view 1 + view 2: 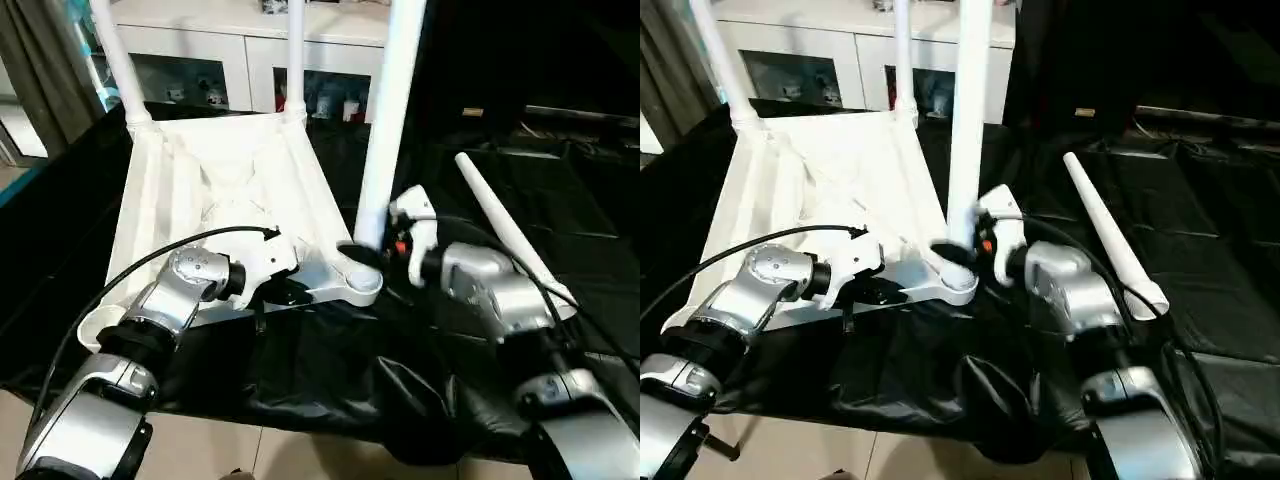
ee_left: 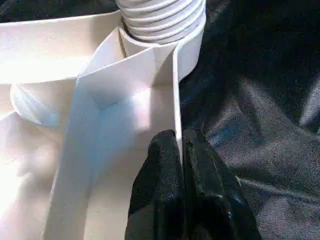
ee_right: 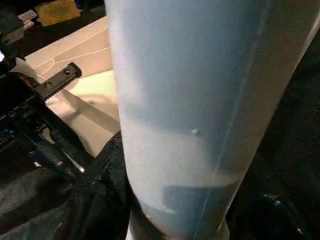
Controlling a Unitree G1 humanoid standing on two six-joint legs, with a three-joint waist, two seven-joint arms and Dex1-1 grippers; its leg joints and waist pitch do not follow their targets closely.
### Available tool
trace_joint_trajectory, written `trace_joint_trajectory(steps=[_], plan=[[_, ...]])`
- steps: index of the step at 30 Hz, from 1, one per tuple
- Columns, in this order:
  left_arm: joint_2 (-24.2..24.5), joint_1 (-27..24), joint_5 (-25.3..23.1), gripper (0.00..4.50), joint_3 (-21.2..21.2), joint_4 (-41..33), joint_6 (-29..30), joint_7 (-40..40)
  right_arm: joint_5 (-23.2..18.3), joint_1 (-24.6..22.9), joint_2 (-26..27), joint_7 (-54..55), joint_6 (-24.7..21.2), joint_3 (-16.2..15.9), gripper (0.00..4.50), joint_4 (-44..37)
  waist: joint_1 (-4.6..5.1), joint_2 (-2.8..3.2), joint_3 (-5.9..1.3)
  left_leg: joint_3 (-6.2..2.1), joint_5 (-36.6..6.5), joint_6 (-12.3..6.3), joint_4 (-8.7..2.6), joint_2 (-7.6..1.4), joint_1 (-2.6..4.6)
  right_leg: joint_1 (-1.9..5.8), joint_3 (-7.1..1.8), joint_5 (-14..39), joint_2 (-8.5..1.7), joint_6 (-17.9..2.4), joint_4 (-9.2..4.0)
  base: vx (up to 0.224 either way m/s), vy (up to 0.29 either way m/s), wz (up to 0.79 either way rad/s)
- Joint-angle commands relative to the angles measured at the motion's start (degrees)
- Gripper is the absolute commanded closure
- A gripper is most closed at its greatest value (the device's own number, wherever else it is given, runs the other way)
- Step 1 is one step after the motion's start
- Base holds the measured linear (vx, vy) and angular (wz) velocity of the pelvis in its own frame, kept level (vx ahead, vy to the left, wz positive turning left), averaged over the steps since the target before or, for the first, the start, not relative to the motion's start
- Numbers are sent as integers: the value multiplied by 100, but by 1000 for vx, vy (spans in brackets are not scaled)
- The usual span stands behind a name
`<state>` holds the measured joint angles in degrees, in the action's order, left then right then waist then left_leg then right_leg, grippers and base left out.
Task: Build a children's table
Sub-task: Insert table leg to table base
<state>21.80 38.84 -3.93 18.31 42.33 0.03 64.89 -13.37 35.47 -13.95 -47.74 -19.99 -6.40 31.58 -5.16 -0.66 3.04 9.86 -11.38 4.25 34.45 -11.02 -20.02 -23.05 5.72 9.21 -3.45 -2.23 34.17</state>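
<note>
I look down over two silver forearms at the children's table (image 1: 215, 190), lying upside down on a tabletop draped in crinkled black cloth (image 1: 330, 380). Its ribbed white underside faces up. Two legs stand in the far corner sockets at 11 and 12 o'clock, and a third leg (image 1: 390, 120) rises from the near corner socket (image 1: 355, 285) at the centre of my view. A fourth leg (image 1: 510, 235) lies loose on the cloth at 3 o'clock, well apart from the top.

My left gripper (image 2: 181, 150) has its black fingers (image 2: 155, 185) closed on the thin edge wall of the top, just beside that near socket — the wrist view shows the wall pinched between them. My right gripper (image 1: 365, 252) sits at the base of the upright third leg, its fingers closed around the tube and gripping it.

Beyond the tabletop, at 12 o'clock, stands a white cabinet (image 1: 215, 60) with glass doors. A grey curtain (image 1: 40, 70) hangs at 10 o'clock, and pale floor (image 1: 300, 455) shows at 6 o'clock.
</note>
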Motion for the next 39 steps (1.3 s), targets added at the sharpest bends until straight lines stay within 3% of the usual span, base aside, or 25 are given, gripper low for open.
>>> trace_joint_trajectory(steps=[1,8,11,16,17,21,28,29,30,32,34,39], plan=[[48,82,-131,450,58,60,-10,4,28,-83,-36,-48,-156,-37,259,-49,-13,-3,-391,-61,-836,-159,-411,-249,19,332,-357,1702,-558,-904,-405,0,0,0],[47,98,-155,450,62,102,-50,-15,43,-34,13,12,-78,11,259,77,-9,13,-395,-65,-833,-149,-414,-251,20,330,-356,1617,-554,-932,-397,0,0,0],[50,115,-178,450,66,134,-87,-41,-48,42,143,160,7,188,259,285,-15,49,-390,-72,-905,-119,-418,-250,22,325,-355,1727,-568,-930,-409,0,0,0],[53,129,-187,450,67,154,-106,-50,-153,85,232,238,35,344,259,468,-9,42,-386,-73,-1004,-75,-425,-253,37,323,-352,1789,-561,-931,-426,0,0,0],[61,138,-196,450,70,163,-118,-47,-209,80,271,255,38,414,259,535,-14,70,-385,-79,-1018,-68,-429,-255,36,326,-352,1789,-565,-938,-423,0,0,0],[89,142,-207,450,73,165,-129,-32,-298,-4,322,290,63,523,259,581,-10,81,-391,-82,-1063,-48,-430,-253,31,334,-345,1745,-557,-955,-426,0,0,0],[116,205,-247,450,54,234,-184,-113,-513,-506,481,340,210,819,259,427,-28,172,-399,-89,-1146,-42,-433,-255,36,331,-340,1629,-554,-1003,-432,0,0,0],[114,213,-252,450,53,243,-190,-125,-525,-533,494,350,234,832,259,418,-23,160,-397,-88,-1155,-47,-438,-255,33,334,-338,1630,-550,-997,-437,0,0,0],[106,238,-261,450,46,277,-207,-160,-551,-597,532,381,299,870,259,408,-27,191,-399,-92,-1188,-43,-434,-250,38,333,-338,1665,-558,-1007,-437,0,0,0],[87,267,-268,450,41,313,-215,-195,-592,-709,584,458,402,950,259,403,-21,171,-395,-86,-1224,-44,-432,-236,33,331,-338,1789,-557,-971,-457,0,0,0],[66,296,-272,450,40,345,-217,-217,-593,-835,638,538,522,1045,259,412,-20,191,-380,-91,-1279,-50,-441,-233,37,326,-331,2027,-558,-899,-495,0,0,0],[42,324,-278,450,47,390,-244,-247,-473,-1160,669,597,807,934,259,248,-29,201,-380,-96,-1329,-54,-449,-239,55,304,-331,2092,-555,-853,-518,0,0,0]])
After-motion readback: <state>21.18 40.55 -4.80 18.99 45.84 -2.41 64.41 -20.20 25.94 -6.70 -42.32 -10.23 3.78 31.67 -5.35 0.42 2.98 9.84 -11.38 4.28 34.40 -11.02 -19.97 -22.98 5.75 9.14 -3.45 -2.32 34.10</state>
